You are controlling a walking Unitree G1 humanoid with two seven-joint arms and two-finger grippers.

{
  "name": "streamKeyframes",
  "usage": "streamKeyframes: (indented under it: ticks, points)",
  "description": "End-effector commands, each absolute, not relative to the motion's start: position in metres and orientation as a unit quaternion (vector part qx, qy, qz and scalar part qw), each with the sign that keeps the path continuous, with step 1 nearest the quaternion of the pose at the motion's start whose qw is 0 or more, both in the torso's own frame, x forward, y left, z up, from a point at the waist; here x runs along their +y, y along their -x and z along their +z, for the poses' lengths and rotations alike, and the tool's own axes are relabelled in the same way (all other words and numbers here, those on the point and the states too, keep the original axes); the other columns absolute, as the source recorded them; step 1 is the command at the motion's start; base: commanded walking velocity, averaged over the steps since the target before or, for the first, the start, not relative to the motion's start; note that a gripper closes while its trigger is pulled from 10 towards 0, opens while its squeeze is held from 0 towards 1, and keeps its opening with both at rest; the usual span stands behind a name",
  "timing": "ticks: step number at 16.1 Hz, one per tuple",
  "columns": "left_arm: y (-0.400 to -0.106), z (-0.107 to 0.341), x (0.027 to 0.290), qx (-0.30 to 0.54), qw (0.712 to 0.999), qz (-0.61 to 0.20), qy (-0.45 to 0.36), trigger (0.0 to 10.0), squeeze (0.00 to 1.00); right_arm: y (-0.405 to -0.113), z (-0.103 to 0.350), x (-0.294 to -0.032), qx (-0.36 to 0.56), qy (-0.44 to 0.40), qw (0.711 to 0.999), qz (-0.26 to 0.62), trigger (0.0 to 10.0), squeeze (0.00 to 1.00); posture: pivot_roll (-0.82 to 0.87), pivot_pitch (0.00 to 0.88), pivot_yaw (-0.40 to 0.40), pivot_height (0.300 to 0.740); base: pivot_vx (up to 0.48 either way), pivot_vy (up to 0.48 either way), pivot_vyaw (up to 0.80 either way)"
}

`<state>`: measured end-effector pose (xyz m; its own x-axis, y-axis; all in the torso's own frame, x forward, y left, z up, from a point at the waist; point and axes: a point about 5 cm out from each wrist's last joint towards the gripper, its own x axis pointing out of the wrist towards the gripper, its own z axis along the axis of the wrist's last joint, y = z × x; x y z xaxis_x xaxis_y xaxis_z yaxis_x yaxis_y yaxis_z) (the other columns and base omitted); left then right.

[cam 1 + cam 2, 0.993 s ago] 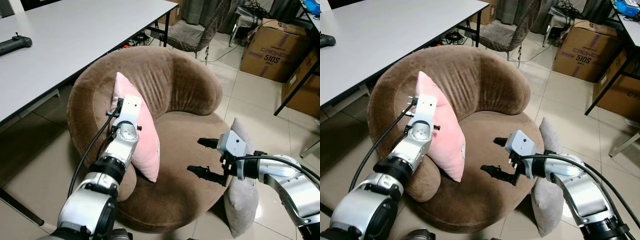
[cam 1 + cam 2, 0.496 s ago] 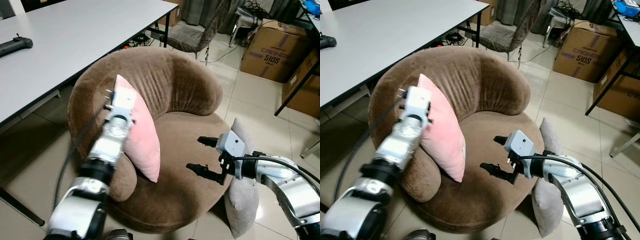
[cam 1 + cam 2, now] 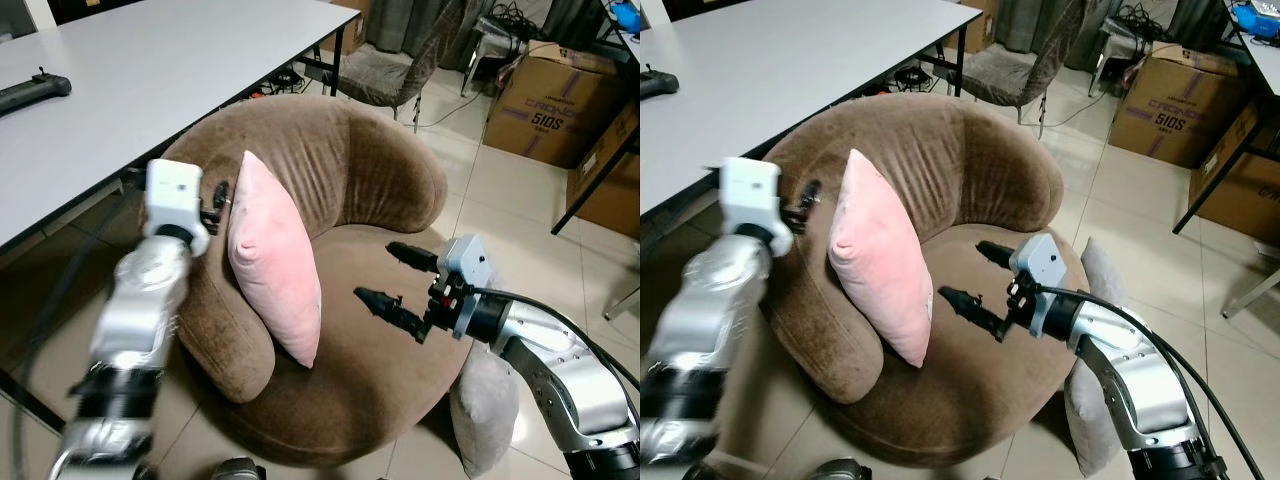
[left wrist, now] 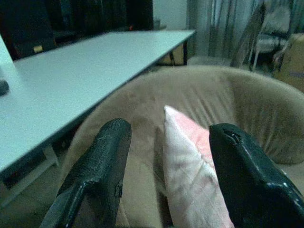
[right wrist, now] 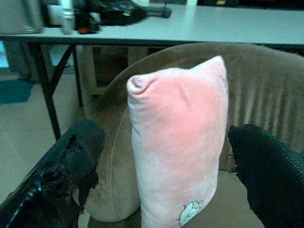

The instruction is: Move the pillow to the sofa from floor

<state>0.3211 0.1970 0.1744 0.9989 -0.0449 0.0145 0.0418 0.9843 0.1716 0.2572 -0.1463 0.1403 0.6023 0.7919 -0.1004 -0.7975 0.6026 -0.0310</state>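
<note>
With the pink pillow (image 3: 275,255) leaning upright in the sofa (image 3: 380,190), I judge placement done; left hand (image 4: 166,156) and right hand (image 3: 392,283) gape empty; next, retreat clear.

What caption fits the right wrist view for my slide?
Open right gripper faces a pink pillow standing upright on the brown sofa.

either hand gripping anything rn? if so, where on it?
Nothing is held. Left hand is open beside the pink pillow, clear of it. Right hand is open over the sofa seat.
</note>
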Motion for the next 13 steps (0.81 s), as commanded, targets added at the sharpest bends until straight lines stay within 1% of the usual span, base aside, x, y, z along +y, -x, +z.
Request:
streamKeyframes:
  ticks: [1,2,3,4,5,6,7,8,9,10,11,12,13]
  points:
    - [-0.316,0.184,0.196,-0.028,0.996,-0.034,-0.083,10.0,1.0,-0.258,0.147,-0.15,0.025,0.036,0.904,0.426,10.0,0.0,0.03,0.0,-0.057,0.74,0.0,0.0,0.0]
    - [-0.305,0.193,0.197,-0.054,0.994,-0.04,-0.084,10.0,0.84,-0.26,0.152,-0.15,0.009,0.021,0.918,0.396,10.0,0.0,0.03,0.0,-0.06,0.74,0.0,0.0,0.0]
    - [-0.294,0.2,0.196,-0.069,0.994,-0.054,-0.07,10.0,0.21,-0.262,0.157,-0.148,-0.003,0.001,0.932,0.362,10.0,0.0,0.03,0.0,-0.06,0.74,0.0,0.0,0.0]
    - [-0.28,0.201,0.184,-0.067,0.99,-0.117,-0.042,10.0,0.0,-0.263,0.155,-0.145,-0.001,-0.029,0.941,0.336,10.0,0.0,0.04,0.0,-0.068,0.74,0.0,0.0,0.0]
    - [-0.265,0.187,0.179,-0.042,0.989,-0.136,-0.028,10.0,0.0,-0.265,0.146,-0.142,0.007,-0.034,0.967,0.254,10.0,0.0,0.05,0.0,-0.075,0.74,0.0,0.0,0.0]
    - [-0.262,0.18,0.184,-0.03,0.993,-0.11,-0.035,10.0,0.0,-0.265,0.142,-0.143,0.014,-0.024,0.977,0.21,10.0,0.0,0.05,0.0,-0.078,0.74,0.0,0.0,0.0]
    - [-0.261,0.177,0.193,-0.027,0.997,-0.064,-0.023,10.0,0.0,-0.264,0.136,-0.145,0.033,0.004,0.985,0.168,10.0,0.0,0.06,0.0,-0.08,0.74,0.0,0.0,0.0]
    - [-0.26,0.177,0.2,-0.025,0.999,-0.021,-0.013,10.0,0.0,-0.261,0.13,-0.147,0.052,-0.004,0.989,0.137,10.0,0.0,0.06,0.0,-0.084,0.74,0.0,0.0,0.0]
    - [-0.258,0.177,0.202,-0.025,0.999,-0.01,-0.02,10.0,0.0,-0.259,0.13,-0.146,0.05,-0.019,0.991,0.126,10.0,0.0,0.07,0.0,-0.085,0.74,0.0,0.0,0.0]
    - [-0.253,0.172,0.2,-0.02,0.998,-0.013,-0.054,10.0,0.0,-0.258,0.132,-0.146,0.042,-0.015,0.994,0.097,10.0,0.0,0.07,0.0,-0.085,0.74,0.0,0.0,-0.8]
    - [-0.251,0.17,0.199,-0.017,0.997,-0.02,-0.068,10.0,0.0,-0.258,0.132,-0.149,0.041,0.003,0.996,0.075,10.0,0.0,0.07,0.0,-0.085,0.74,0.0,0.0,-0.8]
    - [-0.249,0.168,0.196,-0.015,0.997,-0.027,-0.074,10.0,0.0,-0.259,0.131,-0.153,0.041,0.022,0.998,0.049,10.0,0.0,0.06,0.0,-0.079,0.74,0.0,0.0,-0.8]
    - [-0.25,0.17,0.195,-0.017,0.997,-0.026,-0.066,10.0,0.0,-0.26,0.133,-0.155,0.031,0.014,0.999,0.037,10.0,0.0,0.07,0.0,-0.078,0.74,0.0,0.0,-0.8]
